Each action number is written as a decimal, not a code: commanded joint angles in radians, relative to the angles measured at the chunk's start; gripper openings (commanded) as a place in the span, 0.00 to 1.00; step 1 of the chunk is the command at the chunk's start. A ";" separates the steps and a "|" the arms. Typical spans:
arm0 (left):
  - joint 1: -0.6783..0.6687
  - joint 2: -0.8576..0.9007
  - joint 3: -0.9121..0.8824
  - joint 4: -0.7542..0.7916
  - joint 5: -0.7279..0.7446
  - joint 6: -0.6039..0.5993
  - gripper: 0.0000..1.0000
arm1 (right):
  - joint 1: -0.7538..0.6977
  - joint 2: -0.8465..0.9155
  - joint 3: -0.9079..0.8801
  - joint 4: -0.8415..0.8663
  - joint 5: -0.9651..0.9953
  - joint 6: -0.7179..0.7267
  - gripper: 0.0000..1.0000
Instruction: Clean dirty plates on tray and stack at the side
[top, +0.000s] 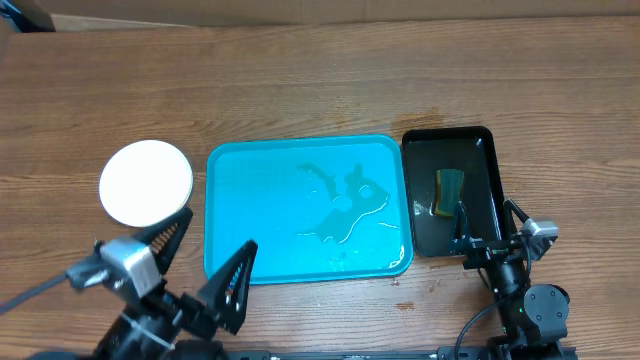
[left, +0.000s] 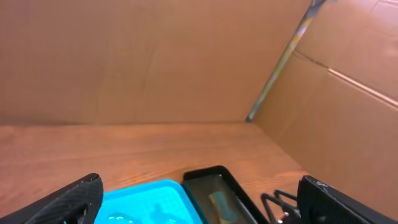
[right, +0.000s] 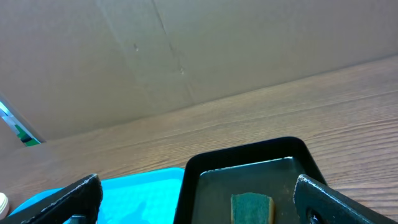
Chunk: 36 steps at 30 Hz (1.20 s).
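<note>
1. Left gripper (top: 205, 262): I read the two black fingers (top: 170, 236) as spread wide apart with nothing between them. In the left wrist view both fingertips sit at the bottom corners of the picture and the space between them is open. From overhead, the left finger is over bare table just near and right of the white plate. The right finger is at the near left corner of the turquoise tray. I cannot tell whether either finger touches anything.

2. Right gripper (top: 488, 226): the fingers are also fully apart and hold nothing. One slim finger reaches over the near part of the black tray (top: 445, 135), close to the near edge of the sponge (top: 450, 186). The other finger lies outside that tray's right rim. In the right wrist view the sponge shows between the two fingertips, clear of both.

3. White plate (top: 146, 182): it lies flat on the wooden table (top: 320, 90), left of the turquoise tray and just apart from its left rim. Overhead shows one clean white disc. I cannot tell whether other plates lie beneath it.

4. Turquoise tray (top: 225, 200): it sits at the centre of the table, long side left to right. Its floor carries puddles and streaks of clear liquid (top: 345, 205), mostly in the right half.

5. Black tray: it stands just beside the turquoise tray's right rim, long side running near to far. The green and yellow sponge lies inside it on a wet-looking floor.

6. Far side: a cardboard wall (left: 155, 56) borders the table.
</note>
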 joint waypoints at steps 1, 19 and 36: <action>0.002 -0.058 -0.049 -0.007 -0.093 0.076 1.00 | -0.001 -0.010 -0.010 0.006 -0.005 0.003 1.00; 0.003 -0.357 -0.773 1.015 -0.478 0.095 1.00 | -0.001 -0.010 -0.010 0.006 -0.005 0.003 1.00; 0.000 -0.415 -1.115 1.009 -0.497 0.093 1.00 | -0.001 -0.010 -0.010 0.006 -0.005 0.003 1.00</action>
